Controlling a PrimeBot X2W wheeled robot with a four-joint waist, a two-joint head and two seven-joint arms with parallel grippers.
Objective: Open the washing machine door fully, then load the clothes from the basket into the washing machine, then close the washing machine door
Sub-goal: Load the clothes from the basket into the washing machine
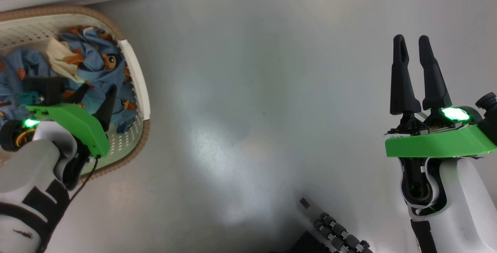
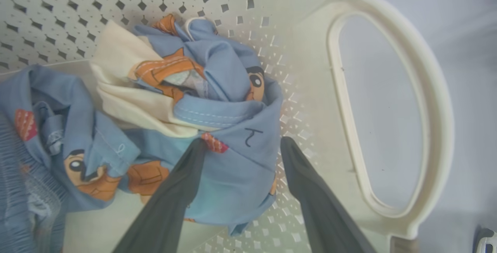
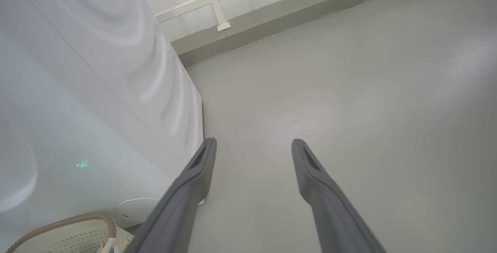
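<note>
The clothes (image 2: 233,101) lie bunched up in the basket (image 2: 438,90), right under the left pincer (image 2: 244,142). That pincer is wide open. A blue lump of cloth with bears on it sits between its two fingers, and one fingertip looks to be touching the cloth. A bit of cream cloth lies just past the fingertips. The basket's handle is off to one side of this pincer. The right pincer (image 1: 411,39) is wide open too, with nothing in it. It hangs over the grey floor (image 1: 252,90), well apart from the basket. The white washing machine (image 3: 97,70) stands near it, on its left side.
</note>
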